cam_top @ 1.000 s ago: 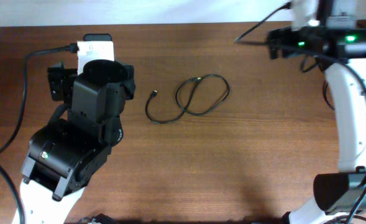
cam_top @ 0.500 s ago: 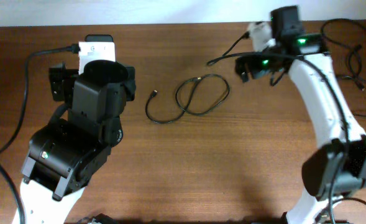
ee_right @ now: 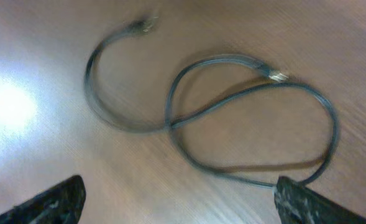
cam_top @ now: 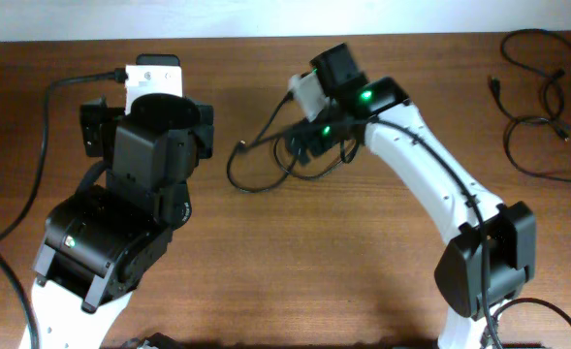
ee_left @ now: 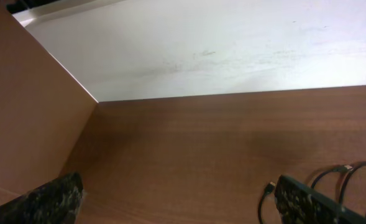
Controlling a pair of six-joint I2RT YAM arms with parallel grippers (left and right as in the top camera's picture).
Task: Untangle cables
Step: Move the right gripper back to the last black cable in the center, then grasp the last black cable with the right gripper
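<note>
Left gripper [ee_left: 179, 198]: jaws spread fully apart, holding nothing and touching nothing; beyond its right finger lies one end of the looped cable [ee_left: 349, 168] on the table [ee_left: 189, 149]. Right gripper [ee_right: 179, 200]: jaws likewise wide open and empty, poised above the same looped cable [ee_right: 170, 123], whose crossed loop lies ahead of and between the fingers. The loop's near edge runs close to the right finger; contact cannot be determined. The other cables [cam_top: 507, 141] lie in a loose heap well apart, far to this gripper's right.
</note>
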